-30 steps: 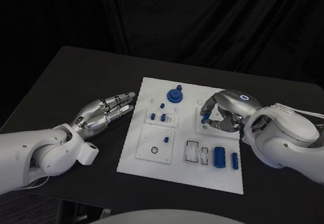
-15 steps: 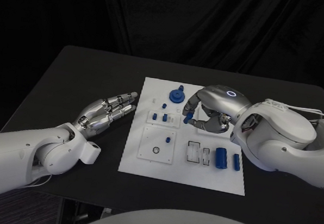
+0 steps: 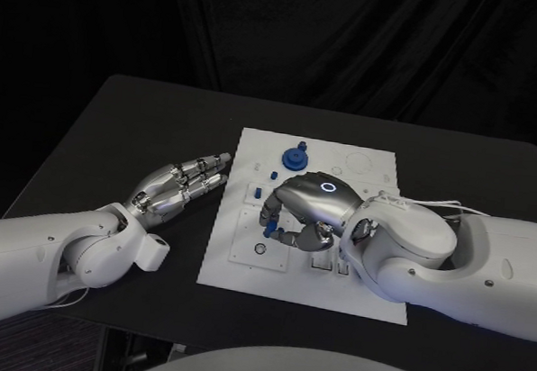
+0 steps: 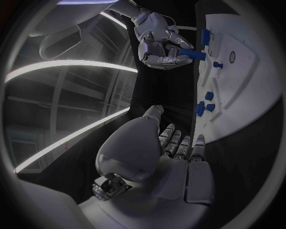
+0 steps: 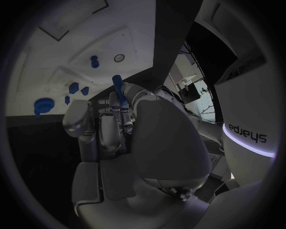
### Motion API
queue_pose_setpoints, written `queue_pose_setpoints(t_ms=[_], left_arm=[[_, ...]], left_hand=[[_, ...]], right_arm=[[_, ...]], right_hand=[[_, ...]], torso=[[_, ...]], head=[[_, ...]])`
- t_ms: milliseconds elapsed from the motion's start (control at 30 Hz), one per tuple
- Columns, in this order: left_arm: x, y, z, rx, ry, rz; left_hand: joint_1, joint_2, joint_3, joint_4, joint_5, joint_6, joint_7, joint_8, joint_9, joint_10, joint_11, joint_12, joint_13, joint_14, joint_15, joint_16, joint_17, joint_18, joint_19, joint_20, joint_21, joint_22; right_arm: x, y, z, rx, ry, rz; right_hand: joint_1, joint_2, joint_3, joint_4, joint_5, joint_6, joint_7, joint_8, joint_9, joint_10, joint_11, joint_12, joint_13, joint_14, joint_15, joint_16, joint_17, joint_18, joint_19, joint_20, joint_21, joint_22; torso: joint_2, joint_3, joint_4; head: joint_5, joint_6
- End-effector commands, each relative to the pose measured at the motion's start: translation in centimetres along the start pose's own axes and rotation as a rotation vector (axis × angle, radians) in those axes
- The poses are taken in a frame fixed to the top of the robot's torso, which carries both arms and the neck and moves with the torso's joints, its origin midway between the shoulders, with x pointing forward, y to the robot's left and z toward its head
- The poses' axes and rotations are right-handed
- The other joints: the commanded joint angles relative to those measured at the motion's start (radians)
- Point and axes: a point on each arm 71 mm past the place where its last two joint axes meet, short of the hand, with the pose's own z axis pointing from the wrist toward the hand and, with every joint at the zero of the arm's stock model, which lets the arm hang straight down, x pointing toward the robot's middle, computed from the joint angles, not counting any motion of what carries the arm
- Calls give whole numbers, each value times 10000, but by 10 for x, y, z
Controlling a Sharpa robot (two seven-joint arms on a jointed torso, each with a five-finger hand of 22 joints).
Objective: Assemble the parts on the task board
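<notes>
Your left hand (image 3: 179,186) lies on its side on the black counter (image 3: 117,141) with its fingers stretched out, holding nothing, just beside the white plastic task board (image 3: 240,268). Beyond its fingertips, on the board, stand a few small blue pegs (image 4: 204,106) and the round blue knob (image 3: 294,158), seemingly seated already. Your right hand (image 3: 297,214) hovers over the board's middle, pinching a slim blue cylindrical peg (image 5: 119,88) in its fingertips, near a small blue stud (image 5: 94,61) and a round hole (image 5: 119,57). That peg is not yet inserted, so I judge the assembly partway done.
</notes>
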Motion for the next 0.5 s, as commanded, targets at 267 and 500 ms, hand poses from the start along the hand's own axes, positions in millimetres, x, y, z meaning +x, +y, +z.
queue_pose_setpoints(t_ms=[267,500], left_arm=[[3,-7,0,1324,141,-196],[4,-5,-1,1285,149,-231]], left_hand=[[-17,90,66,3,-36,-17,42,29,3,-42,9,52,10,-13,81,34,-3,107,-9,82,47,13],[-17,90,66,3,-36,-17,42,29,3,-42,9,52,10,-13,81,34,-3,107,-9,82,47,13]], right_arm=[[23,6,11,-773,231,-580],[29,5,14,-720,318,-602]], right_hand=[[117,96,40,-107,-61,50,-18,33,44,155,-31,-77,31,15,-69,-66,-41,-143,21,-31,13,1273],[135,84,41,-137,-70,37,-15,22,52,164,-28,-101,32,10,-70,-73,-47,-142,16,-34,2,1272]], torso=[[7,6,-1],[-6,-5,-10]], head=[[-18,-2],[-26,-2]])
